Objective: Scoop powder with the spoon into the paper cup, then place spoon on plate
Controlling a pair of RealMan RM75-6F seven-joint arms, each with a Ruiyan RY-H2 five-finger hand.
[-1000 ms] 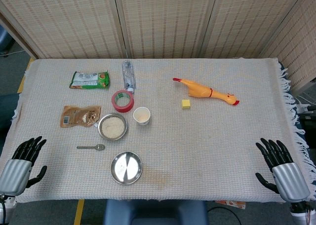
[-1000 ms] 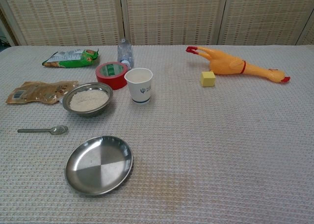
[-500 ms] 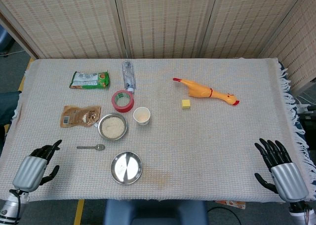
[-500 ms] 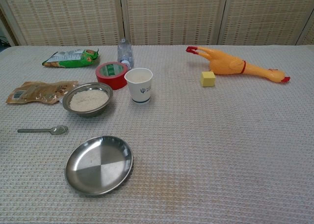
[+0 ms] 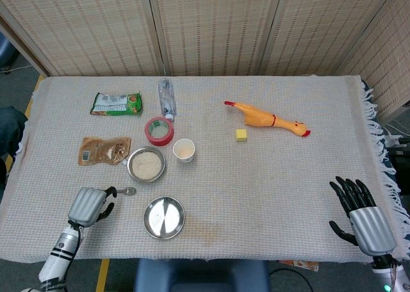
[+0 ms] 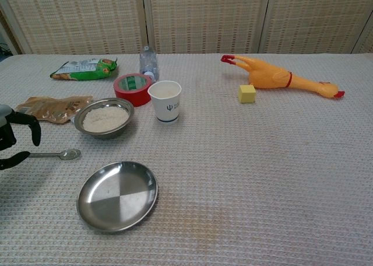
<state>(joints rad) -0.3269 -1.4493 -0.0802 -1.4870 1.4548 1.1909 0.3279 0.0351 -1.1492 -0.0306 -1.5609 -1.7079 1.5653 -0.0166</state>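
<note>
Steel glints on the spoon [image 5: 125, 191], which is lying flat on the cloth [image 5: 269, 177] with its bowl pointing away from the left hand [image 5: 90, 205] and its handle running under that hand's fingers [image 6: 20, 139]. In the chest view the dark fingers are arching over the handle end with a gap between them, nothing gripped yet; whether any fingertip is touching the handle I cannot tell. Just beyond the hand, past the spoon, the metal bowl [image 5: 146, 164] is sitting full of white powder [image 6: 105, 118]. To the inner side of the hand, near it, the plate [image 5: 164, 218] is lying bare and shiny. Beyond the bowl and a little further inward the paper cup [image 5: 184, 150] is standing upright, just beside the bowl. Farther out from the hand a red tape roll [image 5: 159, 130] is lying flat, with a clear bottle [image 5: 166, 98] on its side behind it. Straight ahead of the hand a brown pouch [image 5: 104, 150] is lying beside the bowl, and a green packet [image 5: 116, 104] is lying beyond that.

Far across the table the right hand [image 5: 360, 209] is hovering at the near corner, fingers spread wide and holding nothing, well apart from everything. Ahead of it and inward, a rubber chicken [image 5: 269, 120] is lying on its side with a small yellow cube [image 5: 241, 135] just beside it
</note>
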